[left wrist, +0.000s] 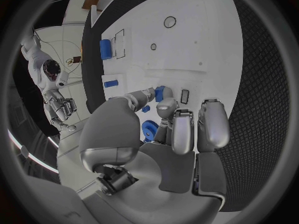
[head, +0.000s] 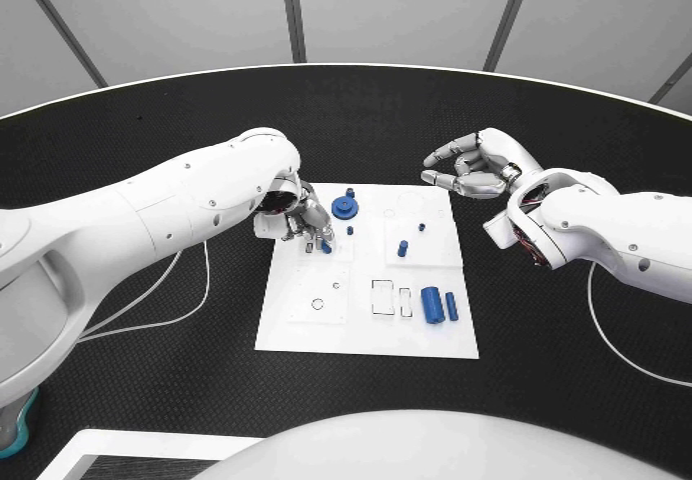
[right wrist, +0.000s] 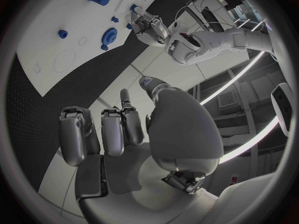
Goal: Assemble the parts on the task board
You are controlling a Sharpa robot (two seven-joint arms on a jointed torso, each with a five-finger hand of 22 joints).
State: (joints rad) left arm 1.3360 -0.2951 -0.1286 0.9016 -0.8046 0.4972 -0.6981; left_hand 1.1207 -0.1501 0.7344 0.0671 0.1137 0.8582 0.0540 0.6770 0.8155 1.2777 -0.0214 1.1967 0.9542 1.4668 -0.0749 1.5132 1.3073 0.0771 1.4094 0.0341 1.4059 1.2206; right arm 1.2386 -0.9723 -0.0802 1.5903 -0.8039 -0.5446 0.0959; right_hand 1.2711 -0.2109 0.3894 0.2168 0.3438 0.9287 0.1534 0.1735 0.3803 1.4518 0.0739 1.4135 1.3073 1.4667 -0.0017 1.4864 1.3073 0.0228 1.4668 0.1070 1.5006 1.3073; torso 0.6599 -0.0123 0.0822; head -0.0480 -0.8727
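Left hand [head: 300, 215] is sitting over the board [head: 368, 335]'s far left corner, pinching a small blue peg [left wrist: 160, 93] above the surface. Right hand [head: 473, 165] is hovering off the far right corner with fingers curled, holding nothing. Gear [head: 345, 207] is lying nearby.

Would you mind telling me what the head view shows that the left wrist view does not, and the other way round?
Head view alone: the board's far right corner. Left wrist view alone: a close-up of the left hand's fingers pinching a small blue part over the board. Both: the white task board, the blue gear-like part and both hands.
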